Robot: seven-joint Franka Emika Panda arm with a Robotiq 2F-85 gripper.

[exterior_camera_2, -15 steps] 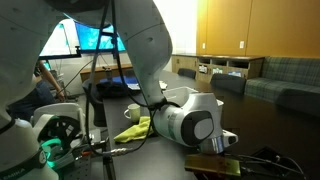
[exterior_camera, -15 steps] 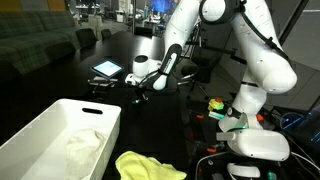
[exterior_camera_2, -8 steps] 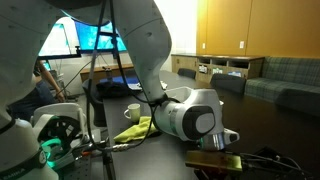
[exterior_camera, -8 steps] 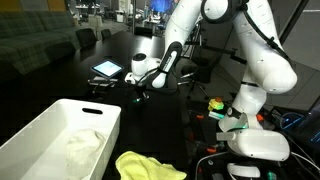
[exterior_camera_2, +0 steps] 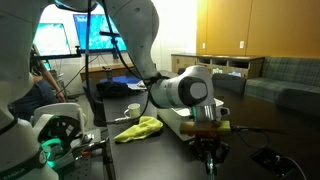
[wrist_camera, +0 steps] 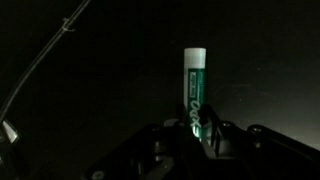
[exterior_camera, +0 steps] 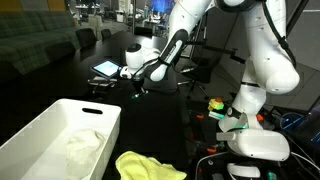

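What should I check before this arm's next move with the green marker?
1. Gripper shut on green marker: ok.
2. Marker straight between the jaws, white end pointing out: ok.
3. Marker tip clear of the dark table: cannot tell.
4. Gap to the tablet nearby: cannot tell.
5. White bin apart from the gripper: ok.
6. Yellow cloth apart from the gripper: ok.
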